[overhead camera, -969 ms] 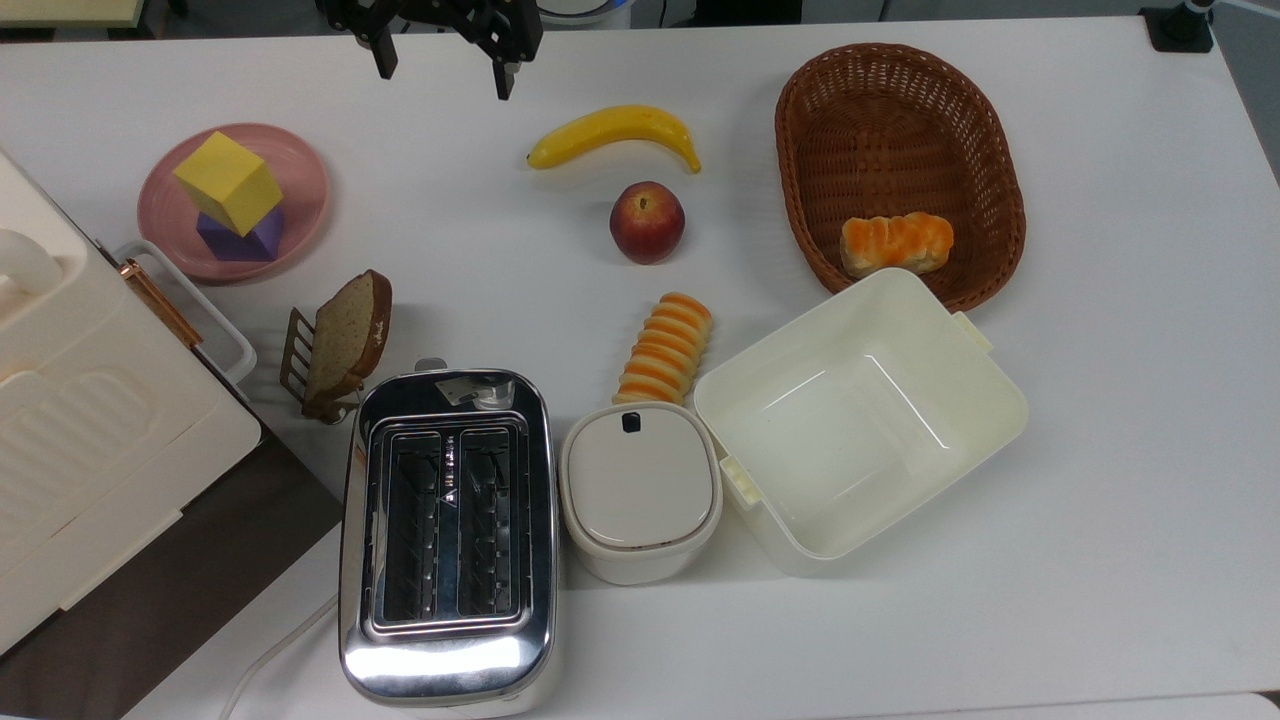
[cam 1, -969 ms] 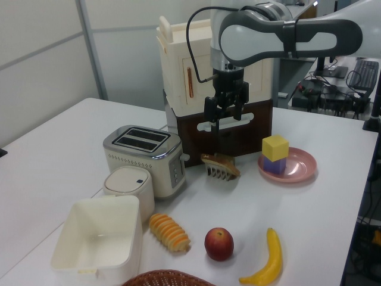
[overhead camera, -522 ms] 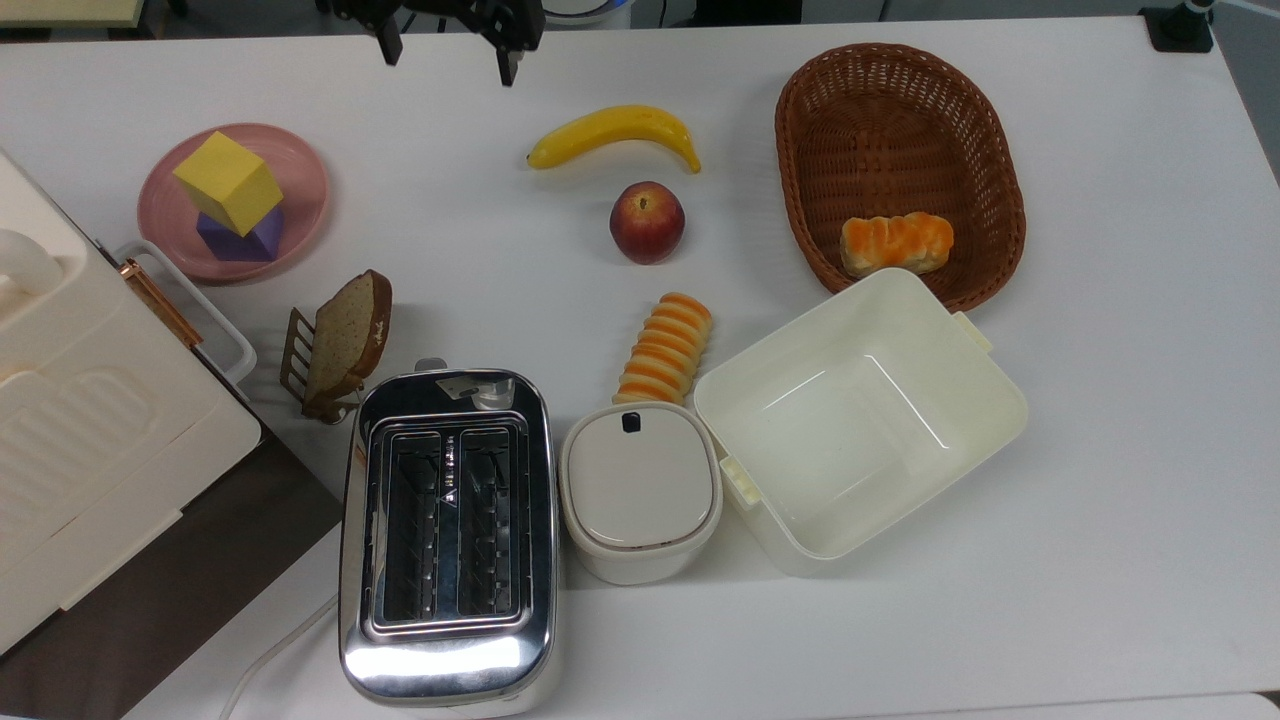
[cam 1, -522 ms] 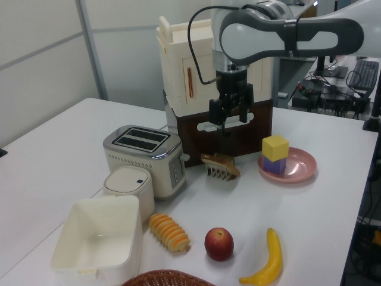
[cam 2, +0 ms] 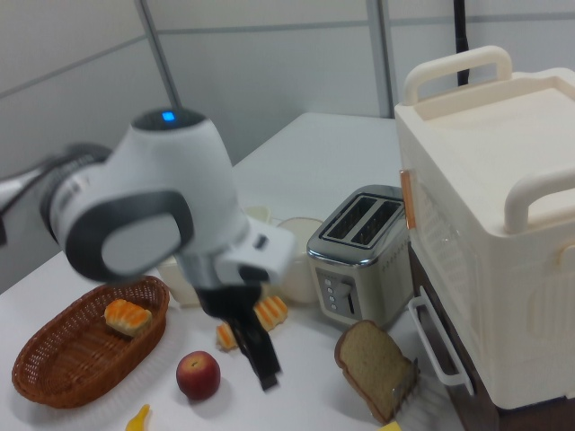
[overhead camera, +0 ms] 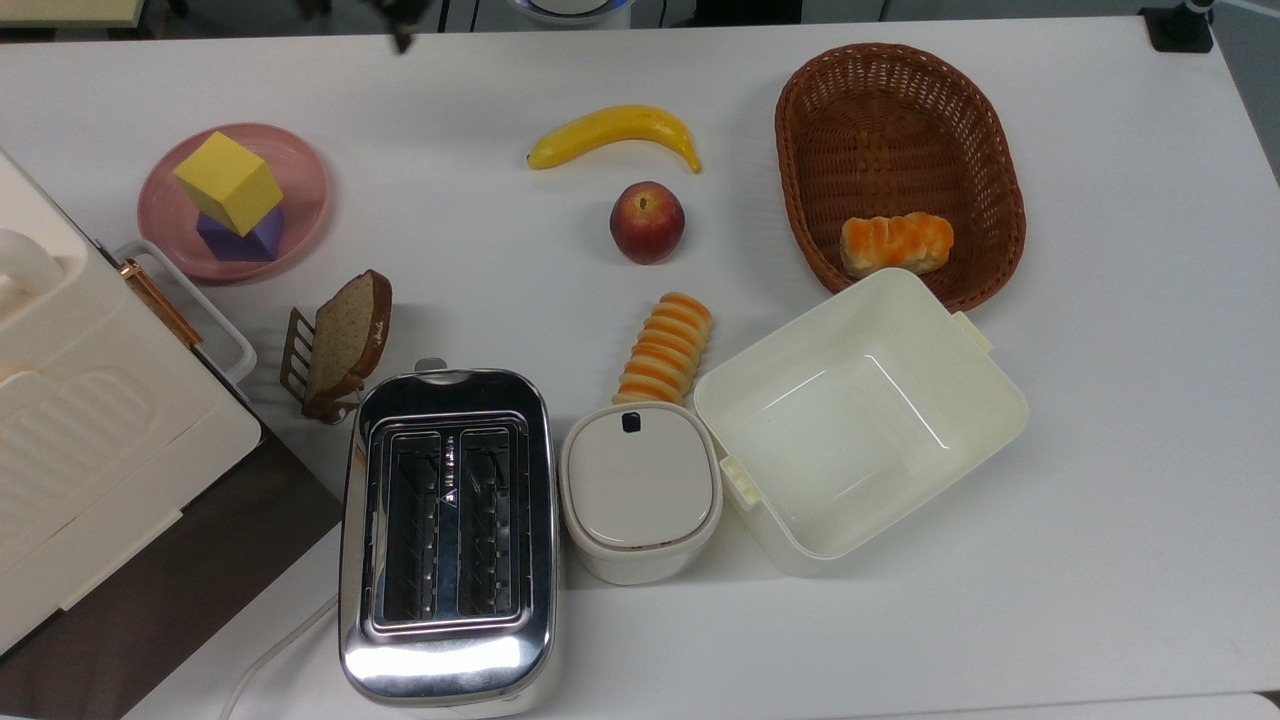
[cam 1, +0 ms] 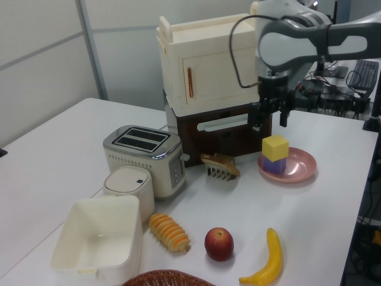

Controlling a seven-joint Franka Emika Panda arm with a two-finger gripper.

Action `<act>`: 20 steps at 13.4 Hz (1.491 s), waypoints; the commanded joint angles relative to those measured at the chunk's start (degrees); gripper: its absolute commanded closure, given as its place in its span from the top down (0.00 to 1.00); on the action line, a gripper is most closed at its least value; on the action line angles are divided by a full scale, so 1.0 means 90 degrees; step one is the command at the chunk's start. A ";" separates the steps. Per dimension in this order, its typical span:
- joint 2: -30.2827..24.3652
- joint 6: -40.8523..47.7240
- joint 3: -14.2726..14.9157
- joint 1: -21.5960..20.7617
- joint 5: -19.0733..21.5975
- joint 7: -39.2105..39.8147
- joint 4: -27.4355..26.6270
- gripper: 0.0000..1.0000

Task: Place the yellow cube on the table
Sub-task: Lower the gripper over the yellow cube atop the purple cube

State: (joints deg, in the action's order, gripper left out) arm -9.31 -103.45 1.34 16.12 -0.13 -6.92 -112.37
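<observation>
The yellow cube (overhead camera: 228,182) (cam 1: 275,147) rests on a purple cube (overhead camera: 248,239) (cam 1: 273,166) on the round pink plate (overhead camera: 300,190) (cam 1: 300,168), at the top view's left. In the left view my gripper (cam 1: 268,122) hangs open and empty well above and in front of the yellow cube, not touching it. One dark fingertip (overhead camera: 403,40) pokes in at the top view's upper edge. In the right view the arm (cam 2: 171,215) stands large, its dark fingers (cam 2: 256,346) pointing down. The white table (overhead camera: 1100,400) (cam 1: 47,149) carries everything.
A banana (overhead camera: 612,132), an apple (overhead camera: 647,221), a bread slice in a rack (overhead camera: 345,340), a toaster (overhead camera: 447,530), a lidded pot (overhead camera: 640,490), an open white box (overhead camera: 860,420), a striped roll (overhead camera: 667,348) and a wicker basket (overhead camera: 900,150) share the table. A cream cabinet (cam 1: 208,71) stands behind the plate.
The gripper has swung to the left view's right, from above the bread slice to above the yellow cube. In the top view it has slid left and nearly off the upper edge.
</observation>
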 commanded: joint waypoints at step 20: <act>0.1620 -0.2841 0.0193 0.1207 -0.0152 0.0173 -0.0288 1.00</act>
State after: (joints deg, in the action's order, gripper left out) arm 4.39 -128.67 3.10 26.80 -0.67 -6.06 -114.61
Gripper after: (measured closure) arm 0.000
